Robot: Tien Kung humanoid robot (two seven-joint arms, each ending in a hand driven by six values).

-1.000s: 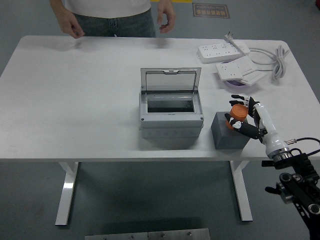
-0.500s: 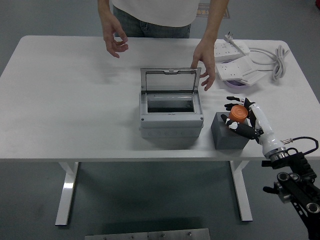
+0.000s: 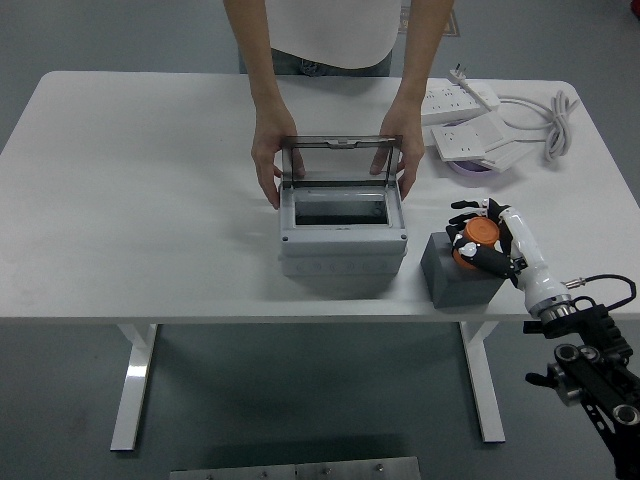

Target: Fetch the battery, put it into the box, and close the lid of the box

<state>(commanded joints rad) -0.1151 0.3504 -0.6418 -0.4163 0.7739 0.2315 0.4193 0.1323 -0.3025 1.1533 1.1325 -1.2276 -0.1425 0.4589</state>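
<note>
I see my right hand (image 3: 487, 243) wrapped around the one orange battery (image 3: 477, 240), fingers curled over it, at the top of a grey block (image 3: 459, 273) just right of the box (image 3: 342, 225). The battery's round end faces up toward the camera; I can't make out its long axis because the fingers cover most of it. My left hand is out of view. One box sits mid-table, its lid (image 3: 340, 160) tilted up at the back. A person at the far side has two hands on it: one (image 3: 268, 170) at the lid's left edge, one (image 3: 400, 160) at its right. Two power strips (image 3: 462, 120) lie at the far right, with a purple thing under them mostly hidden.
</note>
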